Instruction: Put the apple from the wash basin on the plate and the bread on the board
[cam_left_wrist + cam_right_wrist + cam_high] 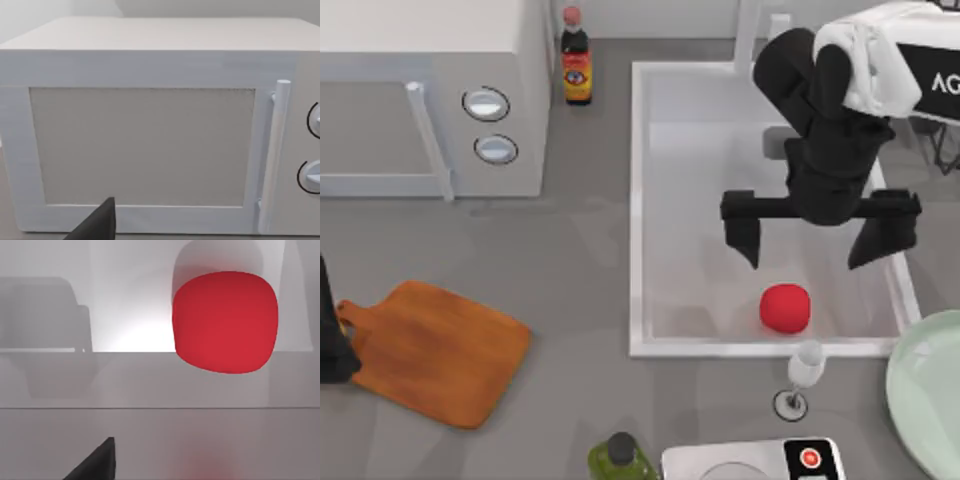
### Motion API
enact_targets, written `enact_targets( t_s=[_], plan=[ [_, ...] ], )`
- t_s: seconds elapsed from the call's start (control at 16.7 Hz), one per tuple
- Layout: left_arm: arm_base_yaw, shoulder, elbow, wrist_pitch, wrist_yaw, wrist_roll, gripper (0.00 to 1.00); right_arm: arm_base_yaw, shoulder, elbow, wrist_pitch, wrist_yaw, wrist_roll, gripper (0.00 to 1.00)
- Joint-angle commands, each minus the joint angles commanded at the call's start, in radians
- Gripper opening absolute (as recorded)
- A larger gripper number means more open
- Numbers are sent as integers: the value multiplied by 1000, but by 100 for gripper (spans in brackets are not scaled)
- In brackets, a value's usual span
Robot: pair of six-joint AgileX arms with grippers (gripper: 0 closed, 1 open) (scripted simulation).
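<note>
- Wash basin (642, 210) is sitting at the table's right half, white rim all around, with the right arm reaching over it.
- Microwave (430, 110) is standing at the top left; the left wrist view is facing its door (142, 145) and handle (272, 160).
- Board (435, 350) is lying flat at the lower left, handle pointing left, nothing on it.
- Plate (932, 395) is sitting at the lower right edge, just outside the basin's corner, nothing on it.
- Right gripper (815, 245) is hanging over the basin with fingers spread wide apart, holding nothing.
- Left arm is resting at the far left edge beside the board's handle; cannot tell its finger state.
- Apple (785, 307) is lying on the basin floor near the front wall, just below the right gripper and apart from both fingers; in the right wrist view the apple (225, 322) is sitting against the basin wall.
- Wine glass (804, 375) is standing just outside the basin's front rim, near the apple.
</note>
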Motion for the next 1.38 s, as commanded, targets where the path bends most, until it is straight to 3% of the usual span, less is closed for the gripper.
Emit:
enact_targets(
  t_s=[0.54,0.9,1.38],
  plan=[
    [0,0,0,0,0,0,100,5,237,-153,406,3,5,100],
    [0,0,0,0,0,0,100,7,278,-178,458,3,6,100],
    [0,0,0,0,0,0,100,7,278,-178,458,3,6,40]
  ],
)
